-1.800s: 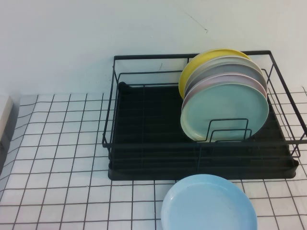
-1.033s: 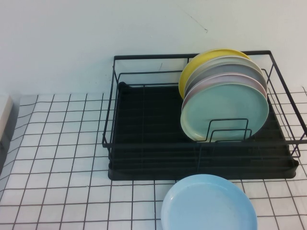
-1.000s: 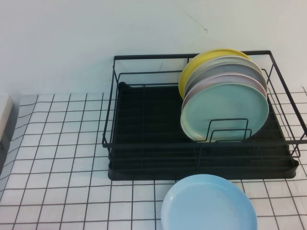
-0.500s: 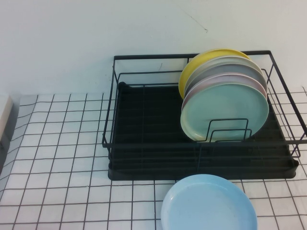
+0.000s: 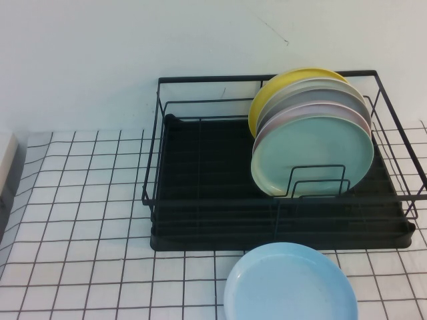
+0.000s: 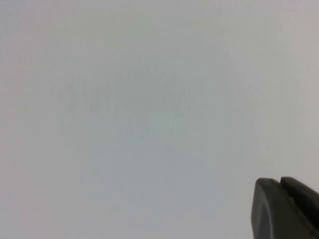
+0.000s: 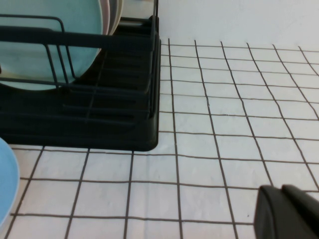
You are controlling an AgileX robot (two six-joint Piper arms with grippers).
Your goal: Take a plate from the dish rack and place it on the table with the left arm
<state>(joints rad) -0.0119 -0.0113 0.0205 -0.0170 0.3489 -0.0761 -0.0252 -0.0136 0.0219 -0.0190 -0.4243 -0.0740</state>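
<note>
Showing a pale wall behind a table (image 5: pixel 80 200) covered in white cloth with a black grid. Standing on it, toward the right: the dish rack (image 5: pixel 200 200), holding a row of plates on edge at its right end. Leaning frontmost in that row, the mint-green plate (image 5: pixel 312 157), face turned toward the robot, pink, grey and yellow plates stacked behind it. Lying flat on the cloth just in front of the rack: a sky-blue plate (image 5: pixel 290 283). Appearing in the overhead view: neither arm. Pointing at blank wall, the left gripper (image 6: pixel 286 209), only a dark corner visible, so opening impossible to tell, probably holding nothing. Sitting low over the cloth beside the rack's corner, the right gripper (image 7: pixel 286 211), likewise unreadable; only its camera catching the plate's (image 7: pixel 45 45) lower edge behind the wire dividers.
</note>
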